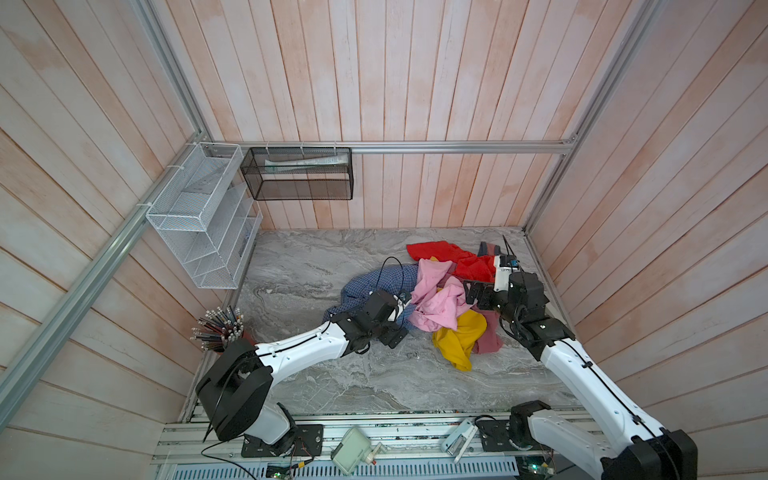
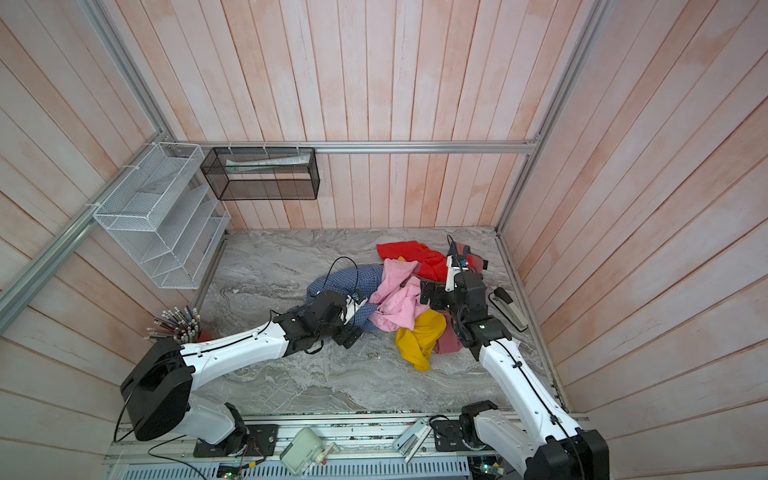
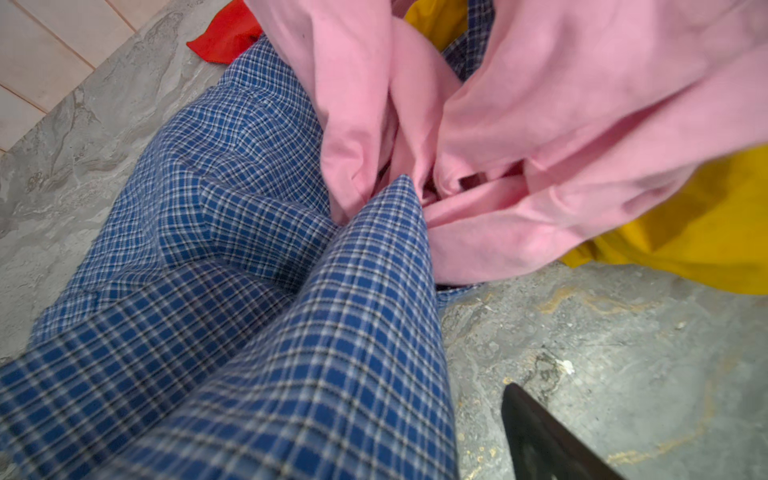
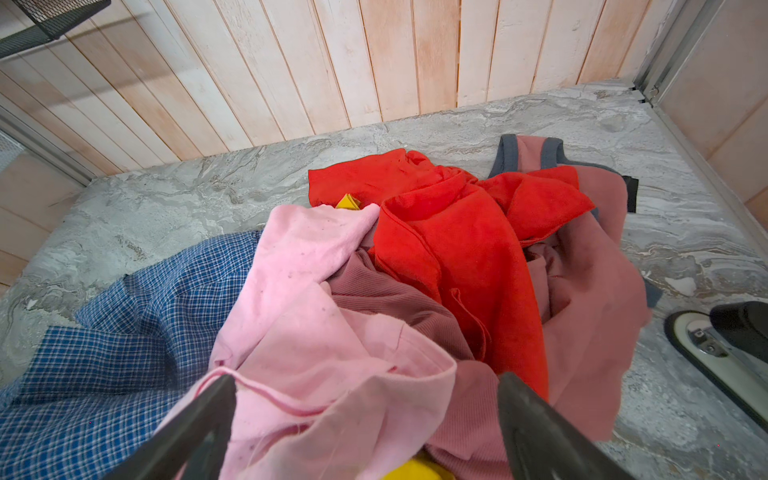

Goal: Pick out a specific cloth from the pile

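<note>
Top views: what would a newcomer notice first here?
The bright heap of pink, red, mustard-yellow and dusty-rose garments stands out on the grey marbled tabletop, right of centre. The blue-and-white small-check shirt spills from its left side, partly under the pink garment.

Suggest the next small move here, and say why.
Probably close the right gripper on the pink garment and lift it: its open jaws straddle a pink fold, and that garment lies over the edge of the checked shirt, while the left gripper is open, holding nothing.
</note>
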Available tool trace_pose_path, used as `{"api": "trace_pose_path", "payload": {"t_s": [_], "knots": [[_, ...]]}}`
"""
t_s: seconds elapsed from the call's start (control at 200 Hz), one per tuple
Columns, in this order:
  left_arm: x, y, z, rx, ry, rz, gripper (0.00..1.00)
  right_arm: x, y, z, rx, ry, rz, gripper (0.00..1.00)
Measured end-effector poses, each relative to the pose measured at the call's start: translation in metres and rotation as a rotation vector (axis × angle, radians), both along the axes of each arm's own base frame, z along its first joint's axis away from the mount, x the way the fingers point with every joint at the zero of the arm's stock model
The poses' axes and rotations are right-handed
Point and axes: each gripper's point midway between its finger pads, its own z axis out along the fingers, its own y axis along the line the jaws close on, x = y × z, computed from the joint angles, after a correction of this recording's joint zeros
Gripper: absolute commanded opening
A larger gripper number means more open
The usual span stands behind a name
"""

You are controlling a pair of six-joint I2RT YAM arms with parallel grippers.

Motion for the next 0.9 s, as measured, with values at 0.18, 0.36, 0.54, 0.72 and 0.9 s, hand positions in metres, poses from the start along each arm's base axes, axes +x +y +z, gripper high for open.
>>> {"api": "trace_pose_path", "payload": {"t_s": [0.18, 0.36, 0.54, 0.72, 0.9], "knots": [[-0.001, -0.007, -0.013, -0.008, -0.001, -0.019, 0.95, 0.0, -0.001, -0.001, -0.004, 0.008, -0.003, 0.98], [0.002, -0.009, -0.042, 0.031, 0.014, -0.017, 0.9, 0.0, -0.001, -0.001, -0.006, 0.009, -0.007, 0.98], [0.007, -0.008, -0.059, 0.033, -0.012, 0.003, 0.88, 0.0, -0.001, -0.001, -0.005, 0.009, -0.006, 0.98], [0.017, -0.012, -0.06, 0.007, -0.059, 0.028, 0.87, -0.001, 0.0, -0.001, -0.006, 0.01, -0.004, 0.98], [0.023, -0.02, -0.066, -0.033, -0.065, 0.048, 0.79, -0.003, -0.001, -0.003, -0.01, 0.022, -0.003, 0.98]]}}
